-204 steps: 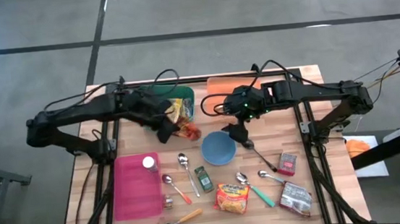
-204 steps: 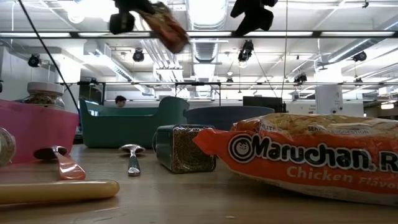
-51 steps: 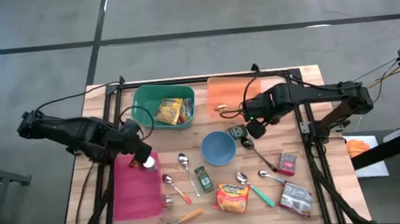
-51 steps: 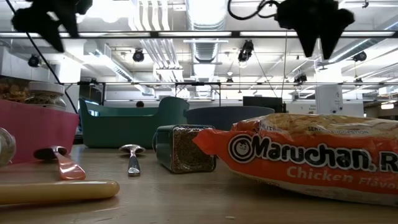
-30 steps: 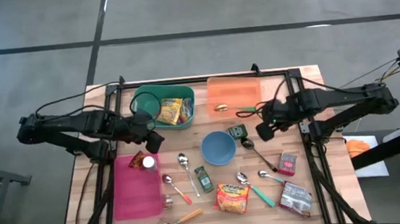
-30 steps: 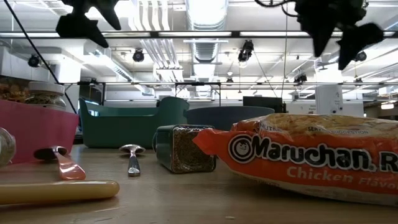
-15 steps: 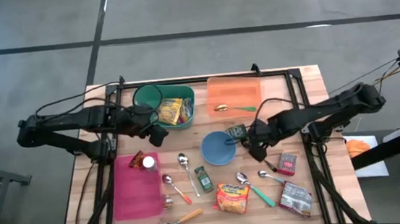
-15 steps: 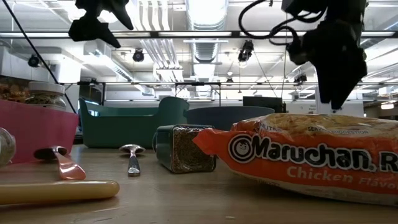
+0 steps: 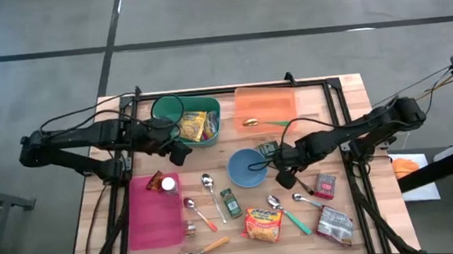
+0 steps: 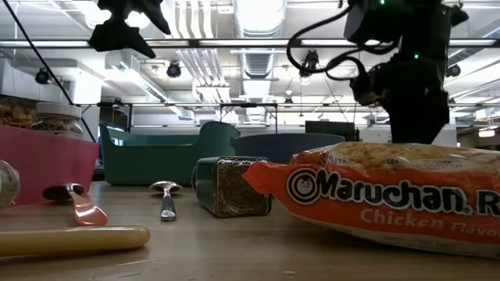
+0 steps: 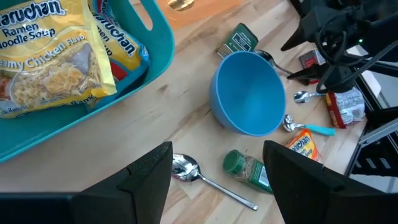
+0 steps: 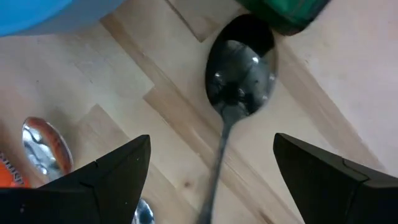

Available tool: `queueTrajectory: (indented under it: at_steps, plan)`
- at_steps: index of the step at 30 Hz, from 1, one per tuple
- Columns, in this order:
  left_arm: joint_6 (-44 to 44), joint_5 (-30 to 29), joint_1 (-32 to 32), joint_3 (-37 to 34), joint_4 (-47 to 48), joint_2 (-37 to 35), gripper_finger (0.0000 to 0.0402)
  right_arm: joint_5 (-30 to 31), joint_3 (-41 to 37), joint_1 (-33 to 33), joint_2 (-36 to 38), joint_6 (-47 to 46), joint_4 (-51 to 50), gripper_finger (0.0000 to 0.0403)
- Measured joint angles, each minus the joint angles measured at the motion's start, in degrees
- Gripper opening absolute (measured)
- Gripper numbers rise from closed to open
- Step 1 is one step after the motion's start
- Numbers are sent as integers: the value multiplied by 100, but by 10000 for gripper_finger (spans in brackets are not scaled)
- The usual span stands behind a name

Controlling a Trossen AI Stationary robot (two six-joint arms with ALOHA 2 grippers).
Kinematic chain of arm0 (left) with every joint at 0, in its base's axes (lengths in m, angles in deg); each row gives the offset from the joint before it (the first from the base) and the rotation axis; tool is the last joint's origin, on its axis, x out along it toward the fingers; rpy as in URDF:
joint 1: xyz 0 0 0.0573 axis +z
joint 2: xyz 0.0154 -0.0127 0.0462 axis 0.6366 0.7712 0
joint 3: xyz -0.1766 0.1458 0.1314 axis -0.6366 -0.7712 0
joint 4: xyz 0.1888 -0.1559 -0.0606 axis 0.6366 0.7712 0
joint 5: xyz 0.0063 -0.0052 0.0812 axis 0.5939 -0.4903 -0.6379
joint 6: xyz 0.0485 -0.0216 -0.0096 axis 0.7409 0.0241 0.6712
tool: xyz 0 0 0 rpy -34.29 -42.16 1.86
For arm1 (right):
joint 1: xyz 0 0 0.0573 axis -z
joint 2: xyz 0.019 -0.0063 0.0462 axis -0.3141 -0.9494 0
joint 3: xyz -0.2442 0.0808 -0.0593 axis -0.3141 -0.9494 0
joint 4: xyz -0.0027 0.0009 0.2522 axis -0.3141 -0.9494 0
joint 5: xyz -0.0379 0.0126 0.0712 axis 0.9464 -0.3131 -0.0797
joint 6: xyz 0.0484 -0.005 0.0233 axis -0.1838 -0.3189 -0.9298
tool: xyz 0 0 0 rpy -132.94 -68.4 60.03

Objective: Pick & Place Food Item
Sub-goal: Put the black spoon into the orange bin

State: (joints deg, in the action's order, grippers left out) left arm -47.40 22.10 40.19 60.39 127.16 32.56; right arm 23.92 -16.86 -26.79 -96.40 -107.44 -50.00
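My right gripper (image 9: pixel 282 174) hangs open just above the table beside the blue bowl (image 9: pixel 247 168). In the right wrist view its fingers (image 12: pixel 93 180) stand on either side of a dark spoon's handle (image 12: pixel 214 177) without touching it, with the spoon's bowl (image 12: pixel 241 68) ahead. My left gripper (image 9: pixel 178 153) hovers open and high near the teal bin (image 9: pixel 167 109), which holds ramen packs (image 9: pixel 196 125). An orange Maruchan ramen pack (image 9: pixel 264 224) lies flat near the front edge and fills the low view (image 10: pixel 391 195).
A pink tray (image 9: pixel 156 219) with a jar sits front left, and an orange tray (image 9: pixel 265 103) with a gold spoon at the back. A green tin (image 9: pixel 268 149), a spice jar (image 9: pixel 231 202), several spoons, a red packet (image 9: pixel 324 185) and a silver packet (image 9: pixel 334 224) lie scattered.
My right gripper has come down and gone toward the table's near edge and right, rolling about its own axis. It now stands low over the dark spoon next to the blue bowl and has stayed open. The packet my left gripper held now lies in the pink tray.
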Motion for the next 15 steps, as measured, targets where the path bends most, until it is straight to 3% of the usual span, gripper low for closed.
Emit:
queueTrajectory:
  at_steps: [10, 15]
  plan:
    - [27, 0, 25, -2, -4, 0, 250, 22, -437, 121, -16, -111, 423, 333]
    - [29, 0, 26, -2, -4, 0, 250, 39, -460, 126, -211, -110, 466, 292]
